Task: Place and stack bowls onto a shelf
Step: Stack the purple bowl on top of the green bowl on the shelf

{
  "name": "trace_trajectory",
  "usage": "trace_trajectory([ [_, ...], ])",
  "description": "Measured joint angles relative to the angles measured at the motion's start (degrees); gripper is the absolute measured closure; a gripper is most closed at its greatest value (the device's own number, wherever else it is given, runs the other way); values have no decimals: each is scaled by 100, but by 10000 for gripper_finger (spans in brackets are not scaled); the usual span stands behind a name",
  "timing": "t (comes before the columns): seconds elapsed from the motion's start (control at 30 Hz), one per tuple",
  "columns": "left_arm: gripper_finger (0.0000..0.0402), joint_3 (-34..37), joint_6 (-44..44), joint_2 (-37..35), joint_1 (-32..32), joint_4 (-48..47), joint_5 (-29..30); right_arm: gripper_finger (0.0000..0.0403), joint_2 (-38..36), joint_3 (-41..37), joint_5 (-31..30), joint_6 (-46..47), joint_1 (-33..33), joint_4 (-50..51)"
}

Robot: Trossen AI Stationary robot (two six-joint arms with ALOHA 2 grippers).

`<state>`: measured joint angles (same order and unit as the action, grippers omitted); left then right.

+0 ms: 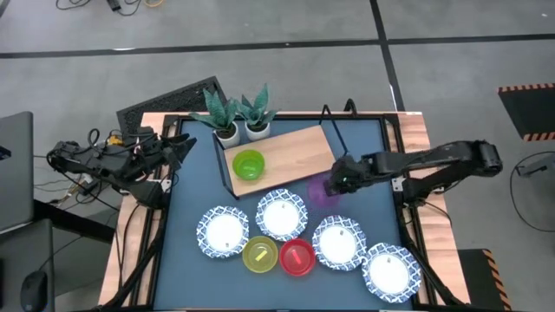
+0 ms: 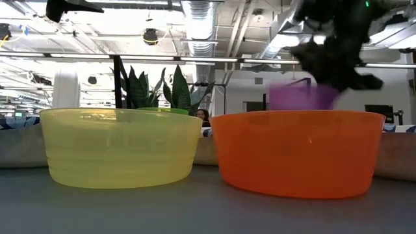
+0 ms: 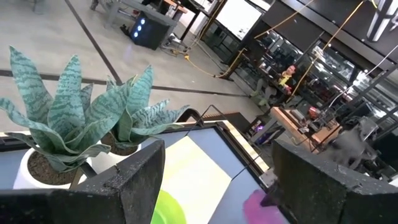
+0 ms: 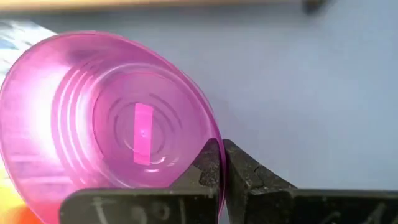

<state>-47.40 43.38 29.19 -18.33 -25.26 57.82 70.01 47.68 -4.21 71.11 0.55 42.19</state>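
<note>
My right gripper (image 1: 336, 180) is over the table just beyond the shelf's right end, shut on the purple bowl (image 1: 322, 191). In the low view that bowl (image 2: 302, 97) shows behind the red bowl (image 2: 302, 153). The shelf (image 1: 290, 152) is a light wooden board on the far half of the table, and the green bowl (image 1: 248, 165) stands on its left part. My left gripper (image 1: 180, 149) waits open by the table's far left corner. Several white bowls with blue rims (image 1: 282, 214) stand on the near half, with the yellow bowl (image 1: 259, 255) and the red bowl (image 1: 297, 257). My right gripper (image 4: 219, 152) pinches the purple bowl's rim (image 4: 213, 138), one finger (image 4: 208, 167) inside the bowl and one (image 4: 245, 171) outside. It reaches in from the table's right side. The bowl is tilted, its opening toward the wrist camera. The red bowl hides its underside in the low view.
Two small white pots with striped plants (image 1: 238, 117) stand at the shelf's far left corner. A thin black wire frame (image 1: 334, 130) rises at the shelf's right end. Bare blue table (image 1: 368, 143) lies to the right of the shelf.
</note>
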Motion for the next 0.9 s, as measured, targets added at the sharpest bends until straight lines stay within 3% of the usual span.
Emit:
trace_trajectory([
  [0.13, 123, 0, 46, 1, -1, -92, 0, 379, -137, 738, 8, -87, 70, -12],
  [0.27, 123, 0, 48, 0, 0, -114, 10, 379, 315, 1758, -3, -791, 402, 63],
  [0.6, 123, 0, 63, 0, 0, -134, 14, 379, 2565, 4306, 135, -3127, 1314, 250],
  [0.9, 123, 0, 46, 0, -1, -148, 27, 379, 4192, 5722, 455, -3999, 1497, 196],
])
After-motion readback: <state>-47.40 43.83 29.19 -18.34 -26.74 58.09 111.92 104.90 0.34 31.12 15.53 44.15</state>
